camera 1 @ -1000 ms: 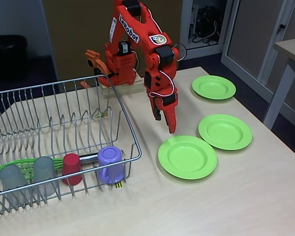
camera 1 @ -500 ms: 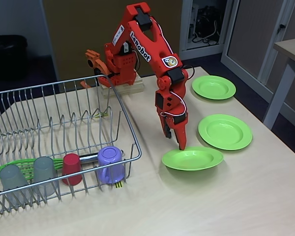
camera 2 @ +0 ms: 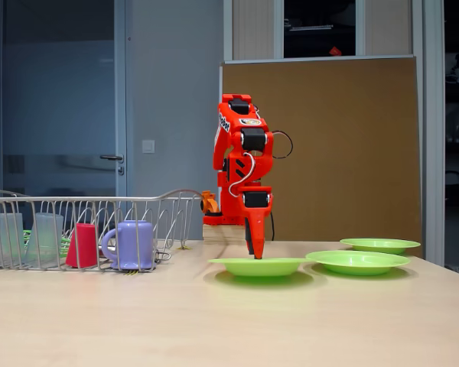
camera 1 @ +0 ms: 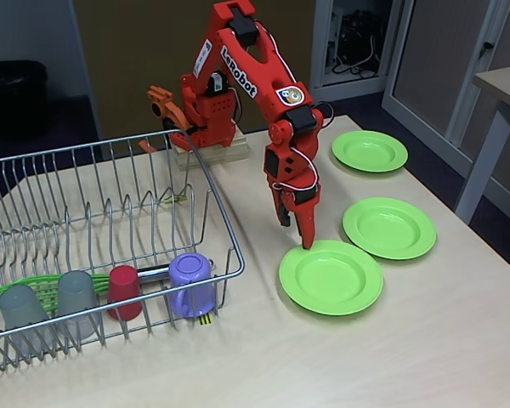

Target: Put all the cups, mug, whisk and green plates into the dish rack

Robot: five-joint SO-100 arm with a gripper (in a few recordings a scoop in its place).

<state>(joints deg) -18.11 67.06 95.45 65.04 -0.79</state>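
My orange gripper (camera 1: 296,235) points down at the far-left rim of the nearest green plate (camera 1: 331,277), which lies flat on the table. Its jaws stand slightly apart with nothing between them. In the other fixed view the gripper (camera 2: 255,251) tip hangs just over that plate (camera 2: 260,266). Two more green plates (camera 1: 388,227) (camera 1: 370,150) lie further right and back. The dish rack (camera 1: 110,146) on the left holds two grey cups (camera 1: 21,310) (camera 1: 76,297), a red cup (camera 1: 124,291), the purple mug (camera 1: 191,285) and the green whisk (camera 1: 34,289).
The arm's base (camera 1: 206,119) stands behind the rack's right end. A grey table leg (camera 1: 484,161) rises at the far right. Bare tabletop (camera 1: 365,357) stretches in front of the plates.
The gripper came down and right onto the near plate's rim, tipping the plate up half a second ago. The plate now lies flat again, and the gripper has lifted slightly.
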